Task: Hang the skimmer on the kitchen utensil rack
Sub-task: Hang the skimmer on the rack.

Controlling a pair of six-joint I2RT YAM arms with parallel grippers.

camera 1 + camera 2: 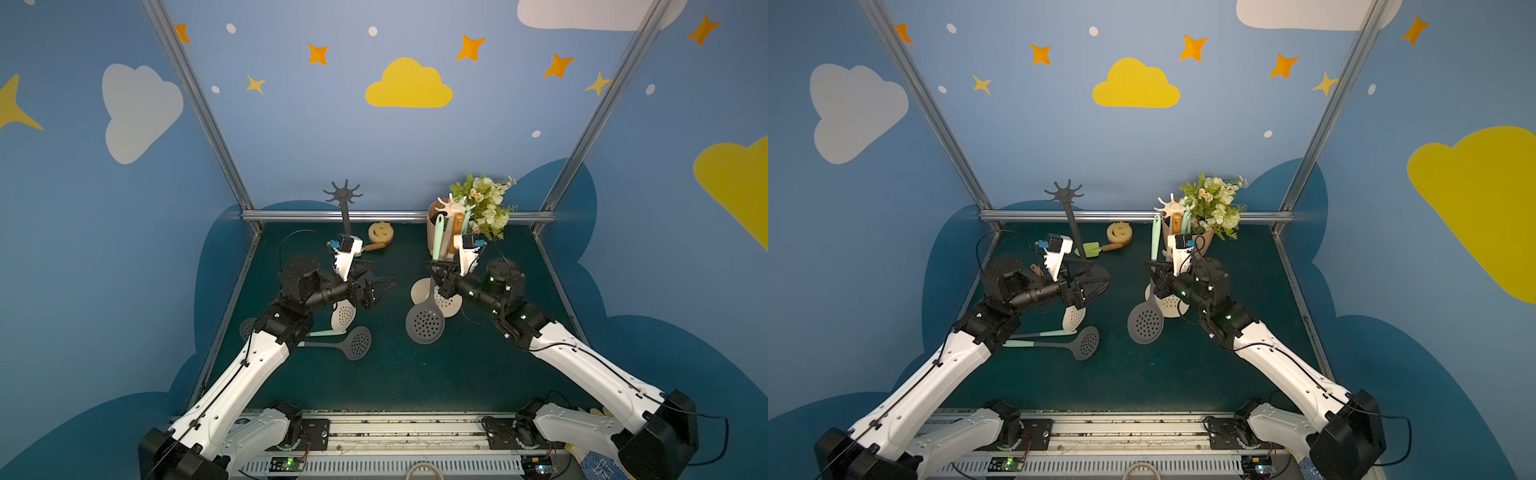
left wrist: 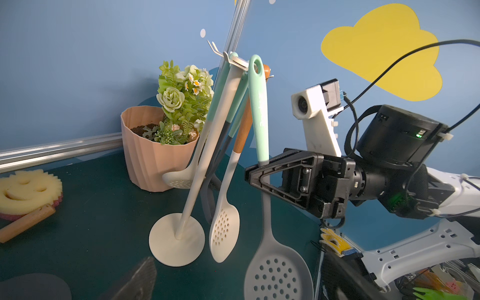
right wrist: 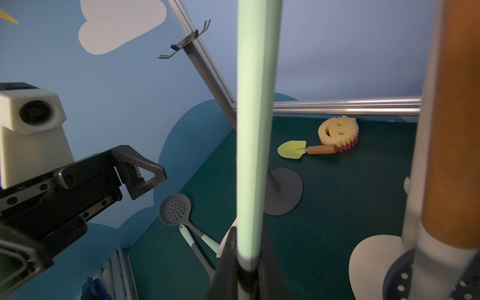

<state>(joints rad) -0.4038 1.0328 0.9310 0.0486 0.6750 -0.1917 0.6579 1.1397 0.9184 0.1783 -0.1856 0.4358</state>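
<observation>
Right tool (image 2: pixel 257 170) clamped tight on the smooth mint handle of the skimmer (image 2: pixel 275 275), whose round grey perforated head hangs at 1 o'clock beside the disc base of the cream rack (image 2: pixel 176 240). The table (image 1: pixel 415 382) is open from 5 to 7 o'clock, and a ribbed pot (image 2: pixel 148 161) crowds the 1 o'clock corner. Left tool (image 1: pixel 380 291) gapes wide and empty at 11 o'clock by the dark rack (image 1: pixel 343 193); the left wrist view shows the handle loop up at a hook (threaded or not, can't tell), top views show it clear, just left of the other handles.
</observation>
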